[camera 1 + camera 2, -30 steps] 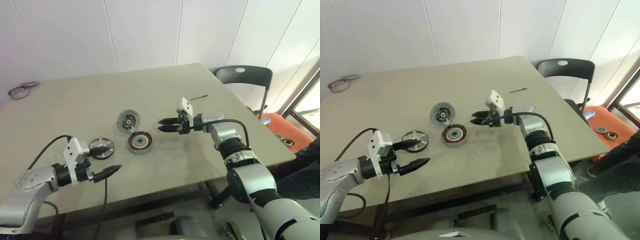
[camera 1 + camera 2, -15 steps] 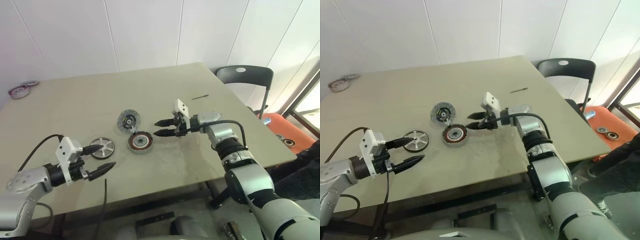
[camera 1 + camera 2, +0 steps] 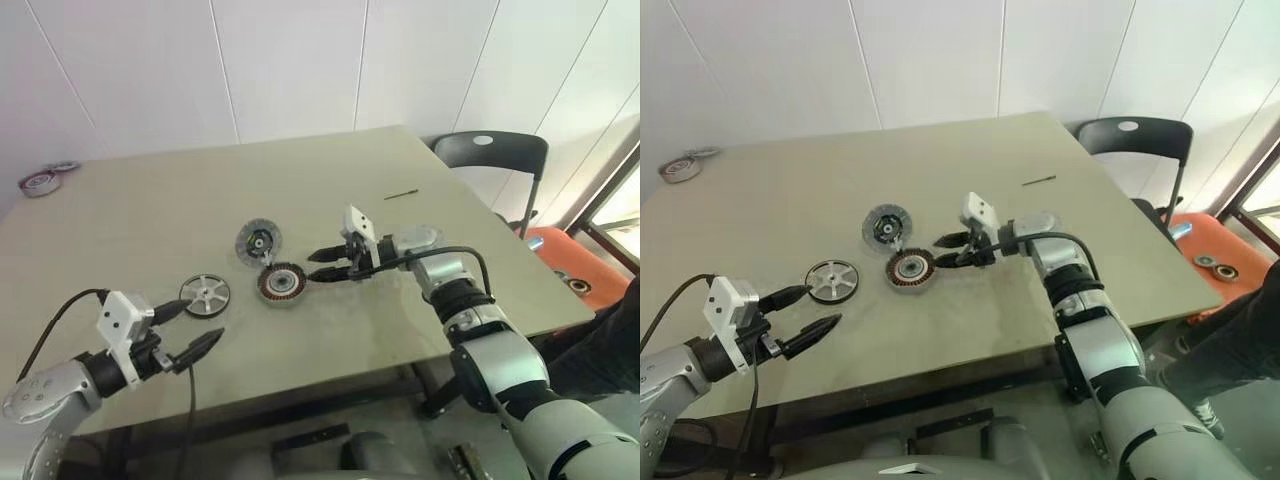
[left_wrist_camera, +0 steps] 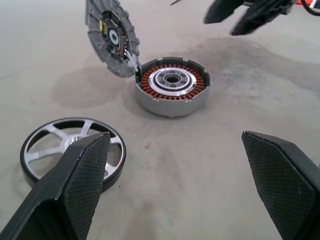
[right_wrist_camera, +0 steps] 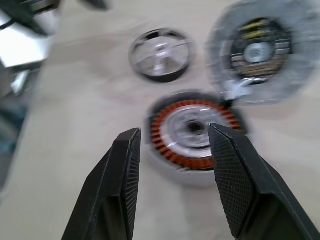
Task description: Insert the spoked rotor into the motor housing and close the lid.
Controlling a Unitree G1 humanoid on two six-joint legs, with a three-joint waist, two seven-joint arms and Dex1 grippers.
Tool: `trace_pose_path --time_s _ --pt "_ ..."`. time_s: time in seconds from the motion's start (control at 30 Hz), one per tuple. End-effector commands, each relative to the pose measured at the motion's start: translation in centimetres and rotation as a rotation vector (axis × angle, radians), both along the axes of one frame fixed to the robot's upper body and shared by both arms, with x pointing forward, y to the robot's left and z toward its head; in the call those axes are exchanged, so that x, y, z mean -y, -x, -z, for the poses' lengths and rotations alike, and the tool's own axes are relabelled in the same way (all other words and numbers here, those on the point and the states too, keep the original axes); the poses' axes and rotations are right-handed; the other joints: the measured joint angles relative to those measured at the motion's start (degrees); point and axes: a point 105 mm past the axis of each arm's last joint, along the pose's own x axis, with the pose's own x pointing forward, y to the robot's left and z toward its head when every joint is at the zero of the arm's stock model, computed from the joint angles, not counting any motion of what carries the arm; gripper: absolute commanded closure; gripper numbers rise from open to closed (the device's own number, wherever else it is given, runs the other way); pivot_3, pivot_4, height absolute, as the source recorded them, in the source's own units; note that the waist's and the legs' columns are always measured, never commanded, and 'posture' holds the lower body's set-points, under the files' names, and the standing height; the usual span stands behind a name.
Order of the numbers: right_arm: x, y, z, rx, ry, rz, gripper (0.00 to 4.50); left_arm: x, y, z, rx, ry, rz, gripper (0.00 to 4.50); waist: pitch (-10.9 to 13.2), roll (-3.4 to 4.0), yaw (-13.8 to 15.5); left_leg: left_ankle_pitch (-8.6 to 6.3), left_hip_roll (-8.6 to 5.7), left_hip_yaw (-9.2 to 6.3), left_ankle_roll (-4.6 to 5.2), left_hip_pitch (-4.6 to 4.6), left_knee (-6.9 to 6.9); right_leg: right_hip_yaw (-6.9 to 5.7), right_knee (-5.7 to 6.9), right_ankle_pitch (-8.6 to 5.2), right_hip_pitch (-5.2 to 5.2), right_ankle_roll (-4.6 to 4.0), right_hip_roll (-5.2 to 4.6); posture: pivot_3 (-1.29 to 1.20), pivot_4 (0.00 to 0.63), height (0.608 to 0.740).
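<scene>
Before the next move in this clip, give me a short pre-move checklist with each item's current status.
1. Silver-spoked wheel with dark rim, the spoked rotor, lies flat and free on the beige table: ok.
2. Round copper-wound motor housing open, cavity unobstructed: ok.
3. Flat grey lid swung up clear of the housing: ok.
4. Left gripper open, empty, near the rotor: ok.
5. Right gripper open, empty, beside the housing: ok.
6. Rotor seated in housing: not ok.

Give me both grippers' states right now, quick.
Left gripper: open, holding nothing, near the spoked rotor.
Right gripper: open, holding nothing, beside the motor housing.
</scene>
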Motion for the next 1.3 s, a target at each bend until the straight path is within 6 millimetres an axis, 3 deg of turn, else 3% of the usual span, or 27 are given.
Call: trace_pose_path --time_s 0.03,0.33,0.6,0.77,0.83,0.93,1.17,1.3 --pt "-0.4 0.9 -1.9 0.067 -0.043 -0.124 2.27 -0.1 -0.2 -1.3 0.051 -0.023 0.020 0.00 0.00 0.00 -0.03 0.00 0.00 0.00 0.00 0.00 0.00 0.00 0.00 0.00 0.00 0.00 0.00 0.00 0.000 0.740" --pt "-2.0 0.8 -4.1 0.163 -0.164 -0.147 2.27 -0.1 0.2 -0.8 0.037 -0.027 0.046 0.00 0.00 0.01 -0.12 0.00 0.00 0.02 0.00 0.01 -0.01 0.00 0.00 0.00 -0.01 -0.01 0.01 0.00 0.000 0.740" --pt "-2.5 1.0 -4.0 0.180 -0.199 -0.160 2.27 -1.1 1.3 1.4 -0.001 0.000 -0.010 0.00 0.00 0.00 -0.03 0.00 0.00 0.03 0.00 0.01 0.00 0.01 0.00 -0.02 -0.03 -0.04 -0.01 0.00 0.000 0.740" --pt "-2.6 0.9 -3.8 0.170 -0.191 -0.148 2.27 -2.6 0.6 1.8 0.050 -0.008 -0.144 0.00 -0.01 -0.02 -0.06 0.00 0.01 0.04 -0.01 0.02 0.00 0.01 0.00 -0.03 -0.02 -0.07 -0.02 0.00 0.000 0.740" --pt "-2.6 0.8 -3.6 0.169 -0.181 -0.137 2.27 -2.7 0.3 1.2 0.089 0.014 -0.203 0.00 -0.02 -0.05 -0.05 0.00 0.01 0.04 -0.01 0.00 0.00 0.01 0.00 -0.03 -0.03 -0.07 -0.03 0.00 0.000 0.740" --pt "-2.6 0.7 -3.4 0.165 -0.172 -0.131 2.27 -1.6 0.8 1.9 0.067 0.036 -0.222 0.00 -0.02 -0.05 -0.05 0.00 0.01 0.04 -0.01 -0.01 0.00 0.03 0.00 -0.03 -0.02 -0.07 -0.03 0.00 0.000 0.740" --pt "-2.4 0.4 -2.9 0.167 -0.143 -0.112 2.27 -0.8 0.8 2.3 -0.018 0.416 -0.362 0.00 -0.01 -0.12 -0.07 -0.01 0.01 0.06 0.00 0.04 0.01 0.09 0.03 -0.03 -0.03 -0.06 0.00 0.00 0.000 0.740" --pt "-2.3 0.3 -2.8 0.169 -0.133 -0.107 2.27 -1.6 0.8 2.8 -0.048 0.607 -0.459 0.00 -0.01 -0.18 -0.09 -0.01 0.00 0.07 0.00 0.01 0.05 0.09 0.02 -0.02 -0.02 -0.05 0.00 0.00 0.000 0.740"
